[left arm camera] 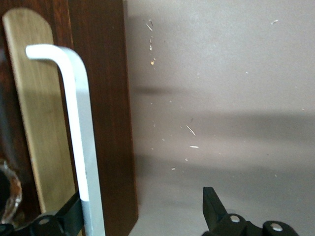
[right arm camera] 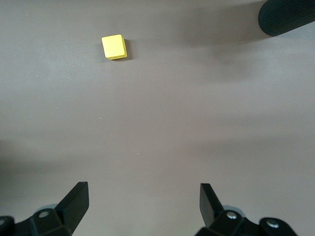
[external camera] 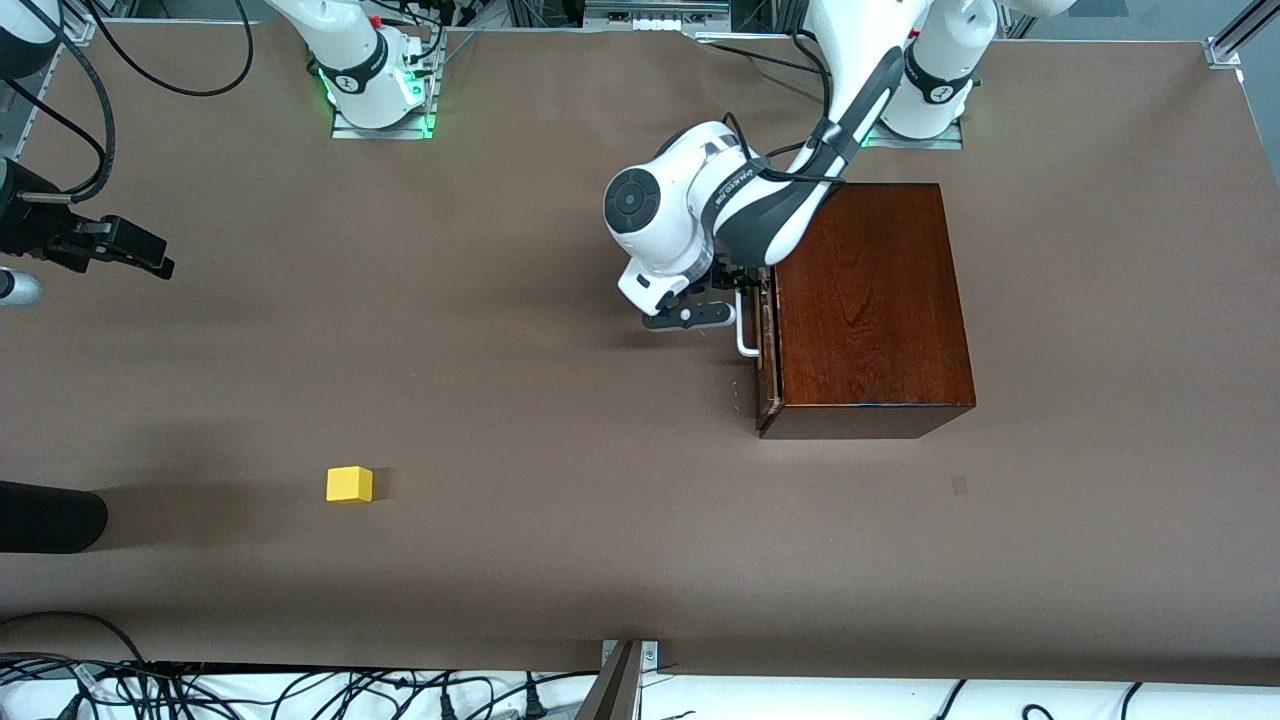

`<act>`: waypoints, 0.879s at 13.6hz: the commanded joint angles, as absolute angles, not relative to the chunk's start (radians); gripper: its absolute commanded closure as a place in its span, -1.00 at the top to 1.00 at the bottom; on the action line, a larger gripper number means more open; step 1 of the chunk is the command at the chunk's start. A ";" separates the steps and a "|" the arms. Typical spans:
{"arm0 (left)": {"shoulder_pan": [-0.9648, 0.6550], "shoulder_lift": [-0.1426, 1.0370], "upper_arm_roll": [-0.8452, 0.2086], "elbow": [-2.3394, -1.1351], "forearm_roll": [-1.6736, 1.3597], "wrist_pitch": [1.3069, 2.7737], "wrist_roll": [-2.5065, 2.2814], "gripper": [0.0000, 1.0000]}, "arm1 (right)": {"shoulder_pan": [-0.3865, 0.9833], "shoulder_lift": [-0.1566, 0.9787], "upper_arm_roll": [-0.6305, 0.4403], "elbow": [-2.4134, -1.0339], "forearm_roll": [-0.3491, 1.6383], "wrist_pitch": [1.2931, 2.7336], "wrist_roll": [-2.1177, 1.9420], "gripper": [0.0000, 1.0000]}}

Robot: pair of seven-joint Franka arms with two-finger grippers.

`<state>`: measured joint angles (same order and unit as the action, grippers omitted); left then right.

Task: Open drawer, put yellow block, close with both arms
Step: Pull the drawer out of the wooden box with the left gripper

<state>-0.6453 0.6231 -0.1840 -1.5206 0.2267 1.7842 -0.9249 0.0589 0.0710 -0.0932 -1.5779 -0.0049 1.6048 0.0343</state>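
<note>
The glossy dark mahogany box [external camera: 868, 300] stands toward the left arm's end of the table. The drawer's dark front [external camera: 767, 345] [left arm camera: 103, 98] looks shut or nearly so. Its white bar handle [external camera: 745, 325] [left arm camera: 78, 123] faces the table's middle. My left gripper [external camera: 735, 288] [left arm camera: 142, 204] is open at the handle. One finger [left arm camera: 69, 216] reaches between the bar and the drawer front, the other [left arm camera: 211, 204] is outside it over the table. The yellow block [external camera: 349, 484] [right arm camera: 113, 47] lies on the table nearer the front camera. My right gripper [external camera: 135, 250] [right arm camera: 142, 196] is open and empty, up over the right arm's end of the table.
A black cylinder [external camera: 50, 515] [right arm camera: 288, 17] pokes in at the table's edge at the right arm's end, near the block. Cables [external camera: 300, 690] lie along the table's front edge. The brown tabletop [external camera: 560, 450] stretches bare between block and box.
</note>
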 commanded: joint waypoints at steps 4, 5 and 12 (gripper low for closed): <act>-0.669 0.641 -0.187 -1.474 0.186 1.789 -0.962 1.00 | 0.043 0.072 -0.078 -1.568 -0.009 1.603 0.040 1.00; -0.678 0.653 -0.187 -1.460 0.184 1.789 -0.977 1.00 | 0.043 0.072 -0.078 -1.568 -0.009 1.603 0.040 1.00; -0.738 0.718 -0.187 -1.365 0.183 1.787 -1.031 1.00 | 0.043 0.072 -0.078 -1.568 -0.009 1.603 0.040 1.00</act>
<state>-0.7145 0.6643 -0.1837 -1.4443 0.2104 1.7814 -1.0051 0.0589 0.0710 -0.0932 -1.5779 -0.0049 1.6048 0.0343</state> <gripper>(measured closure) 0.000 0.000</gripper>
